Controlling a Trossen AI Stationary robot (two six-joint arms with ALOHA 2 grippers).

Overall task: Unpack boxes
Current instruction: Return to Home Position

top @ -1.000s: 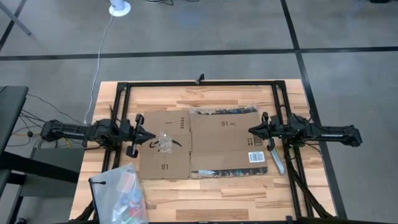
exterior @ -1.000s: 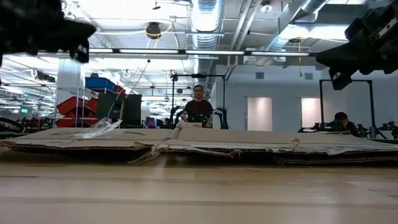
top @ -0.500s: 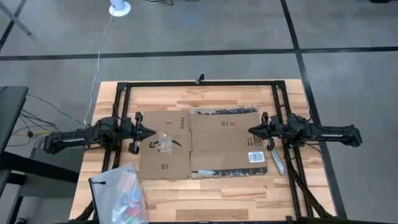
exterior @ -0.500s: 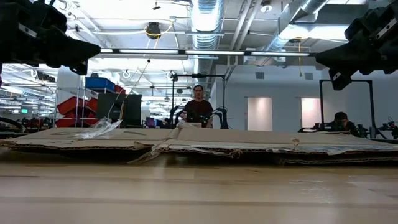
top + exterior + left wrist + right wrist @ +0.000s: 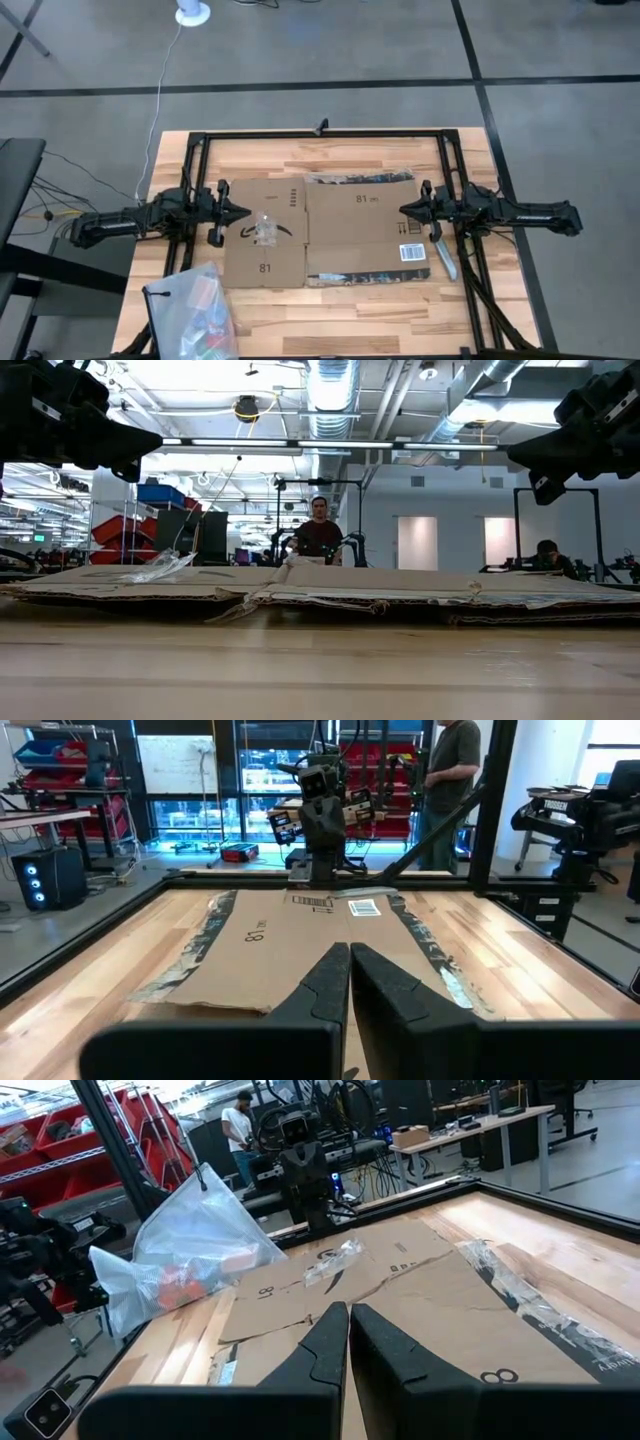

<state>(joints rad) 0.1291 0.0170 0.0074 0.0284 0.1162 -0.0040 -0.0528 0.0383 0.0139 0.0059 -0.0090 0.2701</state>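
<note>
The box (image 5: 325, 230) is a brown cardboard one, opened out flat on the wooden table's middle, with "81" prints, a white barcode label (image 5: 412, 252) and dark tape along its far edge (image 5: 360, 178). It also shows in the low view as the box (image 5: 330, 588) and in both wrist views as the box (image 5: 290, 935) and the box (image 5: 420, 1310). My left gripper (image 5: 243, 213) hovers shut over the cardboard's left edge, pointing right. My right gripper (image 5: 403, 209) hovers shut over its right edge, pointing left. Both fingertip pairs (image 5: 348, 960) (image 5: 348, 1320) are closed with nothing between them.
A clear zip bag (image 5: 190, 310) with colourful items lies at the near left corner. A small crumpled clear plastic piece (image 5: 265, 230) rests on the cardboard's left half. A loose strip (image 5: 445, 258) lies by the near right. A black frame (image 5: 320, 133) borders the table. A person (image 5: 318, 535) stands beyond.
My left gripper has come down a little over the cardboard's left edge, staying shut, and then held still.
</note>
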